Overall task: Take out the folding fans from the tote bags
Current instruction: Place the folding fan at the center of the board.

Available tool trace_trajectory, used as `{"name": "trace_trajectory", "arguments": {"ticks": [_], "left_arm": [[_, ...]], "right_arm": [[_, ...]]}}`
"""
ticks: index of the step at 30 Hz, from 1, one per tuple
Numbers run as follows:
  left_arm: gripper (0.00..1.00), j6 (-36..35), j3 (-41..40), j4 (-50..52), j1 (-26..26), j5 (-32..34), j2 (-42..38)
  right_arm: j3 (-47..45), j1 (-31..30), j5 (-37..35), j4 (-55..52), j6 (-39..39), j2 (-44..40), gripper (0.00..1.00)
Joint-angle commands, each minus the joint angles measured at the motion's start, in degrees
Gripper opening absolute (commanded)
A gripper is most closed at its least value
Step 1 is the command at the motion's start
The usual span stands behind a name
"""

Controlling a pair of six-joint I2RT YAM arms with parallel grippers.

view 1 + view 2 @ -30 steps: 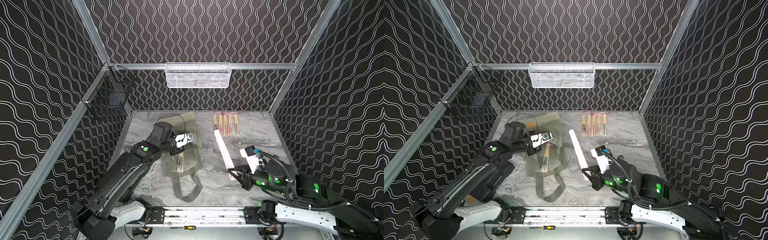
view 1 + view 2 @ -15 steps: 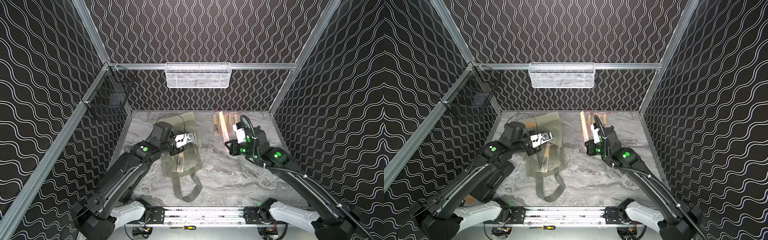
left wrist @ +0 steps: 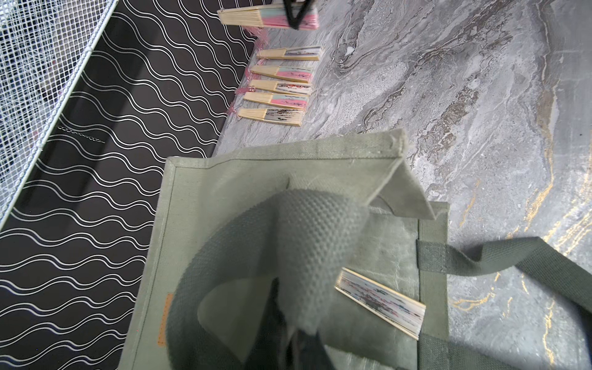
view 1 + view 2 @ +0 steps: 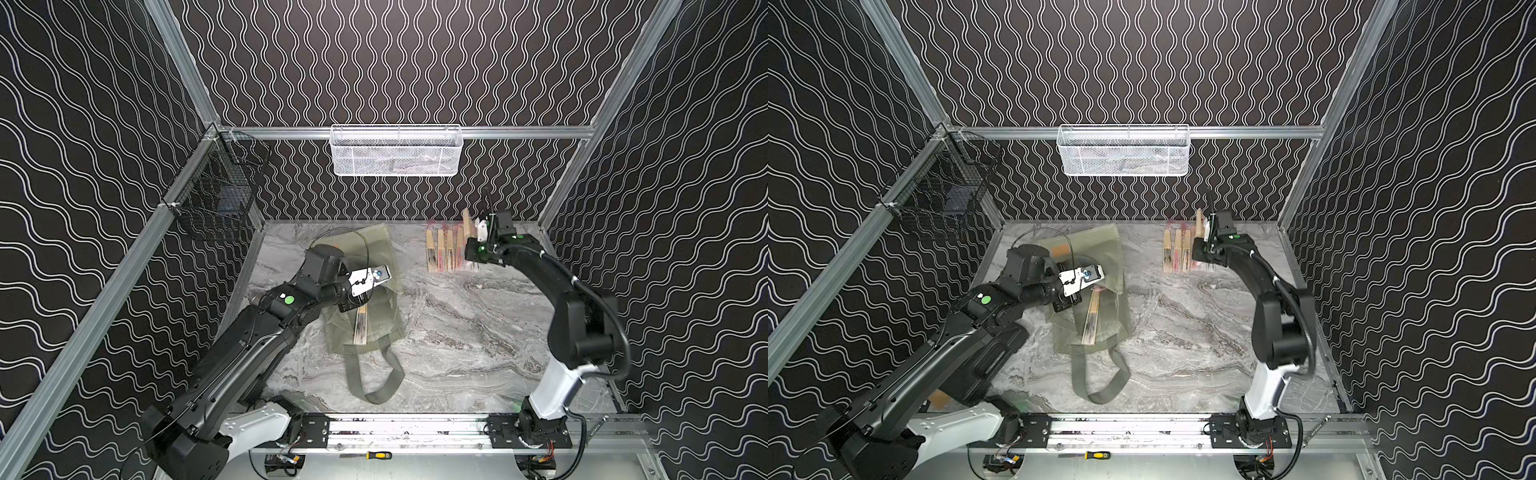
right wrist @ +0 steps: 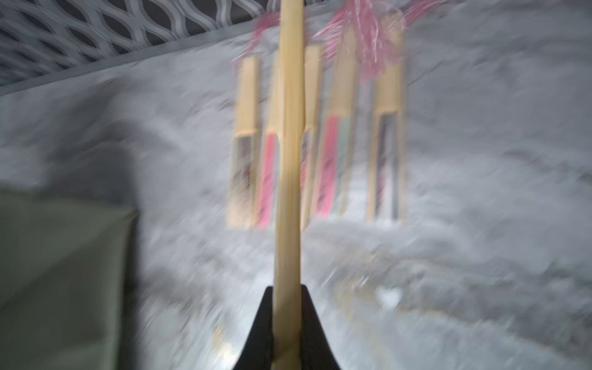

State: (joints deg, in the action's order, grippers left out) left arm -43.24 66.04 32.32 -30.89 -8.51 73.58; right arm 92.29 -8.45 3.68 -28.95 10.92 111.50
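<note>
Left claw [image 4: 1064, 304] is clenched on a strap handle [image 3: 307, 230] of the tote bag [image 4: 384, 253]. The upper cloth face is thereby held raised off the lower one, and the mouth is pulled agape. One folding fan [image 3: 381, 302] is seen inside that mouth, closed and lying flat on the lower face, and it is touched by neither claw. The bag is laid on the left half of the marbled worktop [image 4: 457, 332], with its second strap [image 4: 374, 384] looped on the surface towards the near edge. A small orange mark [image 3: 163, 320] is borne on the cloth. The right claw [image 5: 287, 290] is clamped on a held fan [image 5: 290, 160], which is gripped near one end and pointed towards the back wall. Under and beside it a row of fans [image 3: 278, 86], five in number, is laid out parallel at the back right of the worktop, with pink tassels [image 5: 368, 41] towards the wall. The right wrist view is blurred, so it cannot be told whether the held fan touches that row. A white mesh basket [image 4: 395, 151] is hung on the back rail and a black wire basket [image 4: 216, 199] on the left rail.
</note>
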Motion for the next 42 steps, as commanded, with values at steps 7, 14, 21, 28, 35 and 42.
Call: {"name": "trace_trajectory", "arguments": {"ticks": [7, 14, 21, 28, 35, 42], "left_arm": [[0.0, 0.9, -0.8, -3.5, 0.1, -1.4, -1.4], [0.0, 0.8, -0.9, -3.7, 0.1, -1.4, -1.3], [0.0, 0.7, -0.7, -3.3, 0.1, -1.4, -1.0], [0.0, 0.7, -1.1, -3.7, 0.3, -1.4, -1.3], [0.0, 0.7, -1.0, -3.8, 0.3, -1.4, -1.0], [0.0, 0.6, -1.2, -3.7, 0.3, -1.3, -0.9]], "right_arm": [[21.5, 7.1, -6.1, -12.9, -4.2, 18.7, 0.01], [22.9, 11.2, -5.8, -11.2, -7.8, 21.6, 0.02], [17.6, 11.3, 0.7, -6.4, -9.8, 20.1, 0.03], [16.5, 11.3, 6.3, -7.4, -13.2, 21.2, 0.04], [17.0, 11.4, 10.5, -7.8, -15.3, 22.5, 0.05], [17.5, 11.5, 11.1, -8.5, -15.2, 23.1, 0.07]]}}
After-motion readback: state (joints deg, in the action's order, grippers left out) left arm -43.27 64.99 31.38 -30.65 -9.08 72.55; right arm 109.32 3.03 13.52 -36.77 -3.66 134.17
